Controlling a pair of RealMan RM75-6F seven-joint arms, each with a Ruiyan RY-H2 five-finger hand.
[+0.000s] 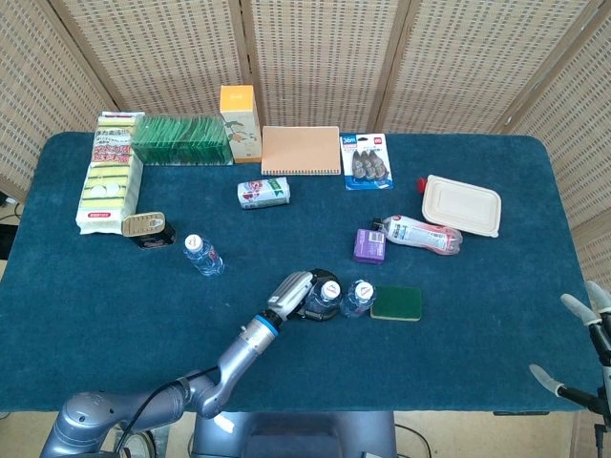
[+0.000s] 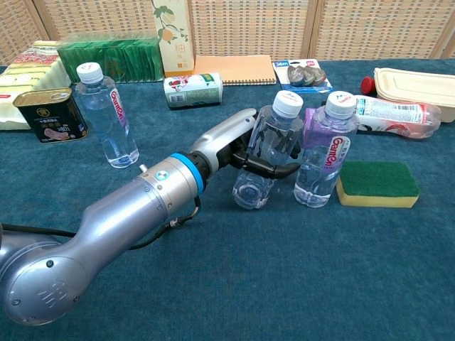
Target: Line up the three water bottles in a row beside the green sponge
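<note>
My left hand (image 2: 242, 145) grips a clear water bottle (image 2: 269, 158) around its middle. That bottle leans right, its base low over or on the cloth, its cap close to the second bottle (image 2: 324, 153). The second bottle stands upright just left of the green sponge (image 2: 377, 183). A third bottle (image 2: 106, 114) stands far to the left. From the head view the held bottle (image 1: 329, 290), second bottle (image 1: 359, 296) and sponge (image 1: 396, 302) lie in one line, with the third bottle (image 1: 202, 255) apart. My right hand (image 1: 584, 348) hangs at the lower right edge, fingers apart, holding nothing.
A tin can (image 2: 41, 114) stands left of the third bottle. A small green can (image 2: 193, 89) lies behind the hand. A purple box (image 1: 368, 245), a lying labelled bottle (image 2: 391, 116) and a beige food box (image 1: 462, 205) sit behind the sponge. Packets and a notebook (image 1: 301, 150) line the far edge.
</note>
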